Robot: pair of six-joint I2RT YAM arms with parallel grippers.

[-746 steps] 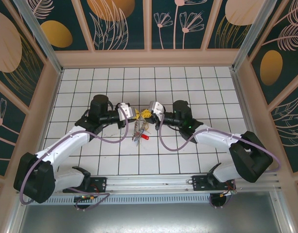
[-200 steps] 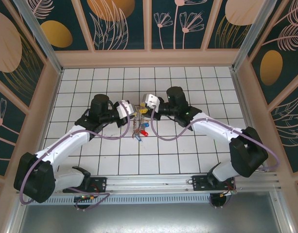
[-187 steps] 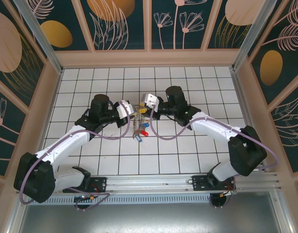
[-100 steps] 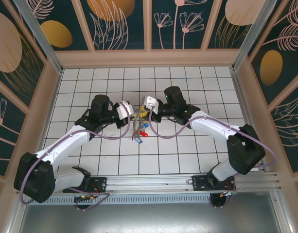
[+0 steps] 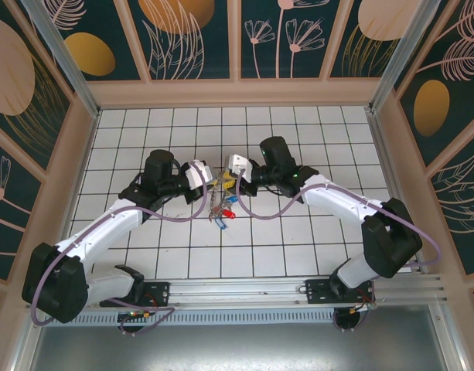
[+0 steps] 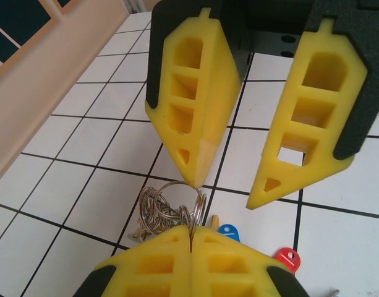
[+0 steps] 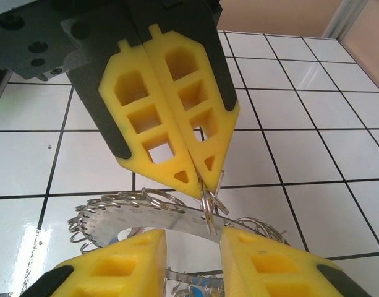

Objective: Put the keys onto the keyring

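Versus earlier, my right gripper (image 6: 229,189) is turned a little in the top view, and the keys (image 5: 221,207) dangle lower-left, mid-frame. My left gripper (image 6: 191,230) is pressed together on a small split ring (image 6: 177,197); the right is spread. The keyring (image 7: 158,221) is a flat grey band strung with wire rings, between both grippers.

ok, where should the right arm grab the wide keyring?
Probably the bare flat stretch of the wide keyring, between its clusters of small split rings. It's broad but thin, so bring the right gripper in edge-on to pinch both faces, opposite the left gripper, which pinches one split ring there.
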